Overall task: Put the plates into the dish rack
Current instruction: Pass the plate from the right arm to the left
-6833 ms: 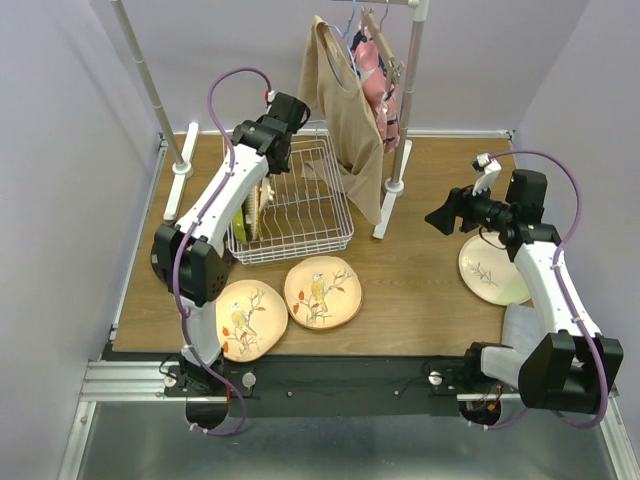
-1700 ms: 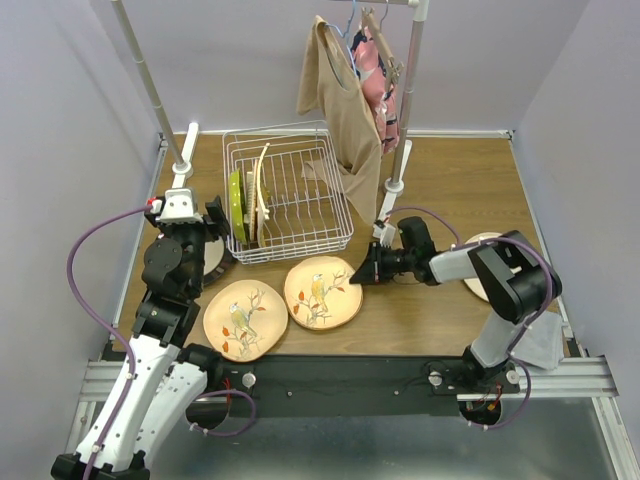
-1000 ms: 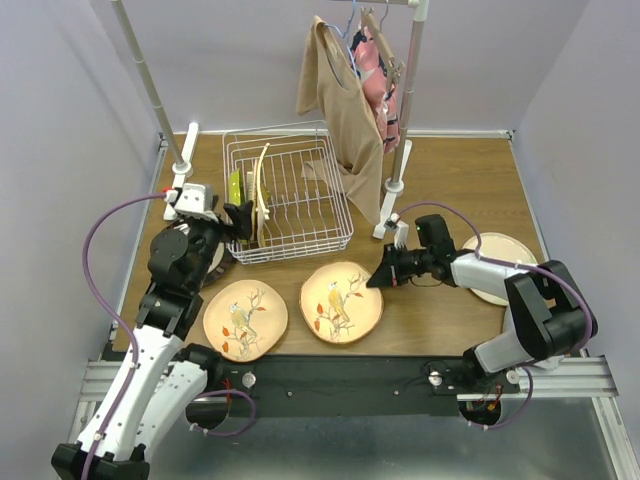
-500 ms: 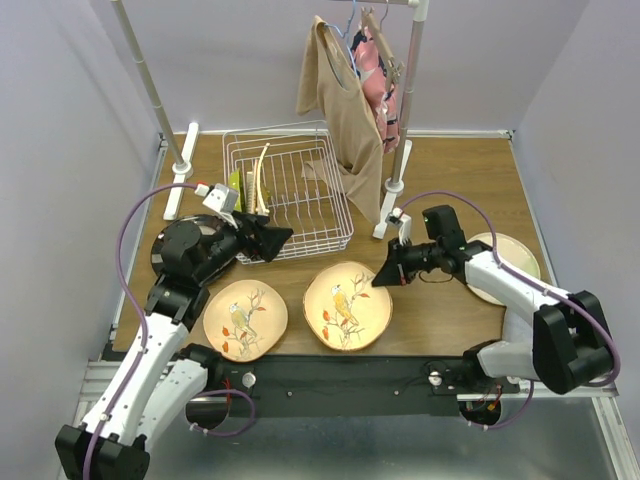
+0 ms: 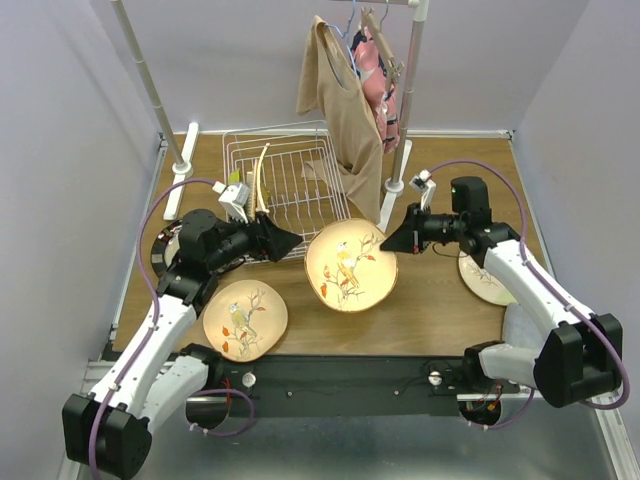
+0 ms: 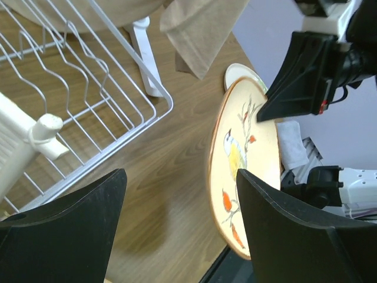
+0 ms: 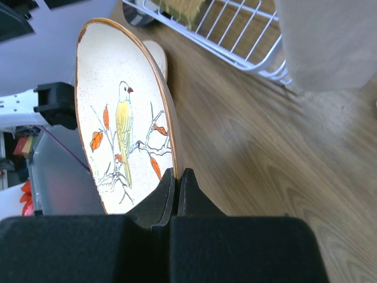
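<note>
- Right gripper (image 5: 386,242) is clenched on the rim of a bird plate (image 5: 350,265); in my right wrist view the two fingers (image 7: 168,183) pinch the brown edge from both sides
- I read the bird plate as held clear of the table (image 5: 450,185), tilted up on edge with its painted face up and towards the front edge; it casts a shadow on the wood in the left wrist view
- From above, the held plate sits just in front of the near right corner of the dish rack (image 5: 300,195); I cannot tell whether it touches the wire
- Left gripper (image 5: 288,240) is released, jaws spread wide with nothing between them; it points at the held plate from the left and stays apart from it
- Racked plates (image 5: 250,190): two stand on edge in the left part of the dish rack, one greenish and one pale
- Second bird plate (image 5: 245,320) lies flat near the front edge, just beside the left arm
- Cream-green plate (image 5: 482,282) lies flat on the right, partly hidden by the right arm
- Dark-rimmed plate (image 5: 162,250) lies at the left edge, mostly under the left arm
- Clothes stand (image 5: 408,100) rises behind the rack; a beige top (image 5: 340,100) hangs over the rack's far right corner
</note>
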